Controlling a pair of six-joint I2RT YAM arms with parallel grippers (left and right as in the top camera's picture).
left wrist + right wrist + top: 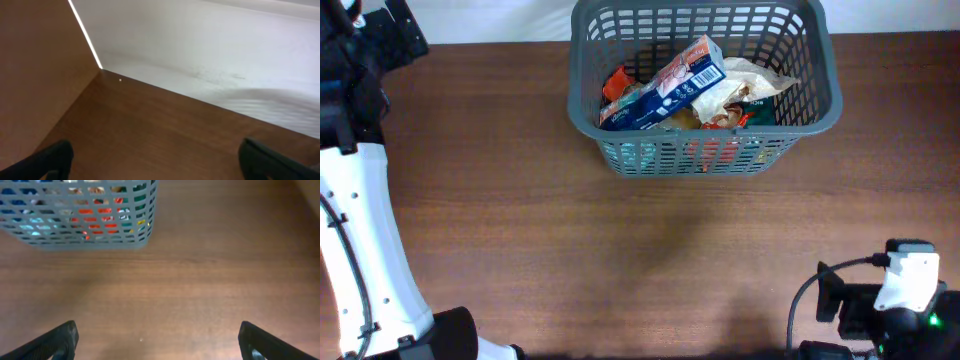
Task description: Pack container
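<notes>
Looking at the table (570,260), packing seems done: container (660,155) stands at far edge, full w/ packets (680,80). Left hand (155,155) & right hand (160,340) both spread wide, holding nothing. Next, I think, only park them.

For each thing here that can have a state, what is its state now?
basket: upright on the table, partly filled.
blue-and-white packet: lying tilted on top of the load inside the basket.
left tool: open, holding nothing.
right tool: open, holding nothing, pointed toward the basket.
</notes>
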